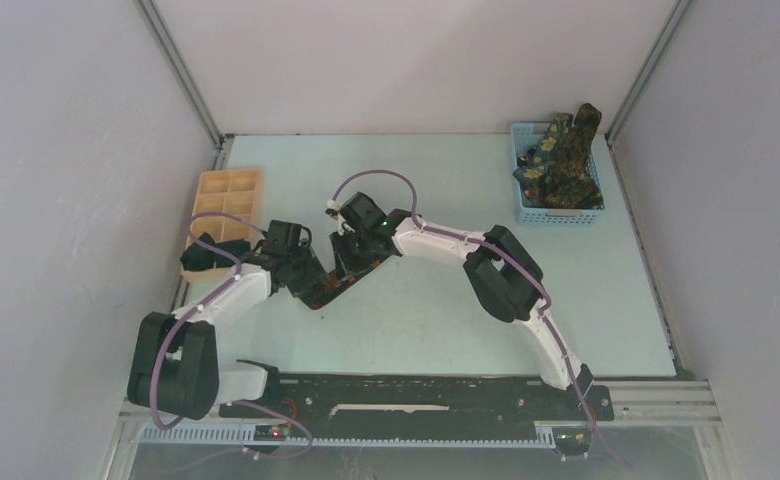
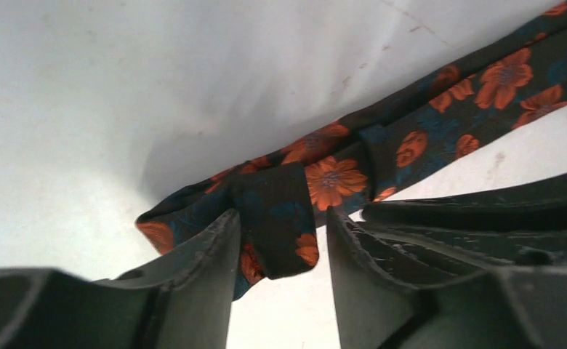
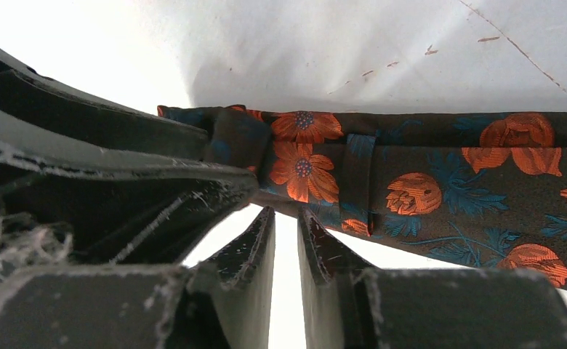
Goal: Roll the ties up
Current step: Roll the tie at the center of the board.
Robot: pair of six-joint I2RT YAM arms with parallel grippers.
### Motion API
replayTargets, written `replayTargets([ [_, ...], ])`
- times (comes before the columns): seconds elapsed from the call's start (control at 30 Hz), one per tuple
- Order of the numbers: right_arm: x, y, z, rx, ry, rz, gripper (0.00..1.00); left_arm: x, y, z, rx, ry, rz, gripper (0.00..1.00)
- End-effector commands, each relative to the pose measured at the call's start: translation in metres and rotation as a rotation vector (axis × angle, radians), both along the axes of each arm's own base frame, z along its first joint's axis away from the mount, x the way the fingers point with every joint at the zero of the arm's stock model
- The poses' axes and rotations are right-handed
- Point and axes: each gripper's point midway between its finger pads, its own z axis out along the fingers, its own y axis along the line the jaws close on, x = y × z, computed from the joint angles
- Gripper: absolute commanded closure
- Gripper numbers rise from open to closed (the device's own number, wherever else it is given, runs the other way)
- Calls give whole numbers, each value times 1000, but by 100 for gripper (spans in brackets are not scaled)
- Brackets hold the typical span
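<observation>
A black tie with red-orange flowers lies flat on the pale table, and its end is folded over into a small loop. My left gripper is open, with one finger on each side of that folded end; the left finger touches the fabric. My right gripper is closed to a narrow slit, its fingertips just short of the near edge of the tie beside the fold. In the top view both grippers meet at the table's centre-left and hide most of the tie.
A blue mesh basket at the back right holds dark green ties with yellow flowers. A pale wooden compartment tray sits at the back left. The left arm's finger crowds the right wrist view.
</observation>
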Motion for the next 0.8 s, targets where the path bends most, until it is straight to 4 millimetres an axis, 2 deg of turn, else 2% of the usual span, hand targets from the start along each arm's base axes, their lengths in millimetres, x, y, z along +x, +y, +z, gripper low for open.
replayTargets([
  [0.0,5,10,42,84,-68,4,78,-4,-15,-1,-28,-4,-41,43],
  [0.17,7,10,45,96,-61,-1,77,-2,-19,5,-50,-58,-39,41],
  [0.47,10,10,55,127,-48,-8,71,-6,-21,13,-94,-142,-14,53],
  [0.77,4,15,57,154,-11,2,67,-6,-19,22,-121,-221,19,54],
])
